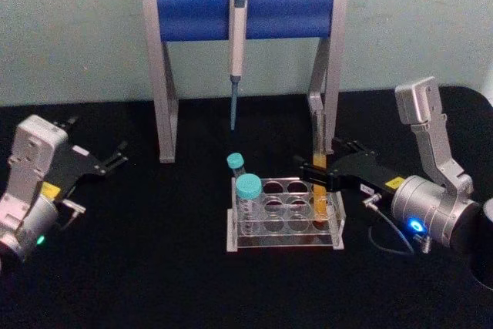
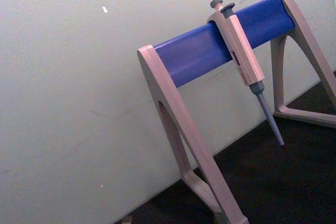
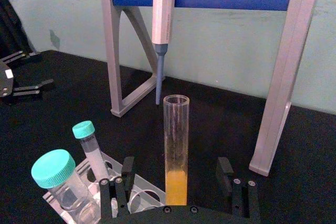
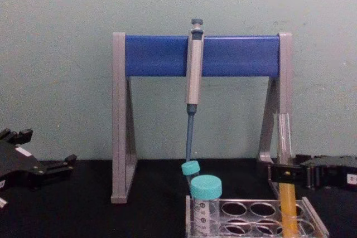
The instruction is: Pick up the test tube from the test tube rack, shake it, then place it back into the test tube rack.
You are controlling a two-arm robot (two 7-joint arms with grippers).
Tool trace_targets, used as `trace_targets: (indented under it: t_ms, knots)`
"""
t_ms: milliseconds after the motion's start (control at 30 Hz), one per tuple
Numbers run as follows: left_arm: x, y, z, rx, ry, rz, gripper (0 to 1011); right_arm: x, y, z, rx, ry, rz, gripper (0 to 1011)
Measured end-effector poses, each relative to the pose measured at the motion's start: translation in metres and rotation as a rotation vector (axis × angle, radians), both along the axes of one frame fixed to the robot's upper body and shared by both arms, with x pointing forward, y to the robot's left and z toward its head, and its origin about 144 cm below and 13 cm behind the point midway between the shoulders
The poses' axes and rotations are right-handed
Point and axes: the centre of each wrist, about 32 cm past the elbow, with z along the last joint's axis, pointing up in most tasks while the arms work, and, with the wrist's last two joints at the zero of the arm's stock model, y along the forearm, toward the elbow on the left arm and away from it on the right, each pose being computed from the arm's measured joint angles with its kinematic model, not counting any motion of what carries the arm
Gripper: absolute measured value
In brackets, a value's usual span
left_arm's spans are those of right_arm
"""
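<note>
There is one tube (image 1: 320,204) with orange liquid and one rack (image 1: 286,245). I count two vials with teal caps: one wide vial (image 1: 248,190) and one narrow vial (image 1: 236,162). There is one pipette (image 1: 237,44) and one stand (image 1: 331,52); the stand has one blue bar (image 1: 192,15) and two grey legs (image 1: 164,105). There are two grippers: the left gripper (image 1: 96,136) and the right gripper (image 1: 314,172). The rack has several round holes (image 1: 296,187) in rows, but I cannot count them all, because some are covered.
</note>
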Motion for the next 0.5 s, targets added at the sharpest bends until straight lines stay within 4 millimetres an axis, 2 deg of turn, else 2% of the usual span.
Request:
trace_targets:
  t_ms: [500]
  knots:
    - [0.0, 0.0, 0.0, 0.0, 0.0, 0.0, 1002, 0.0017, 0.0029, 0.0, -0.01, 0.001, 0.006, 1000]
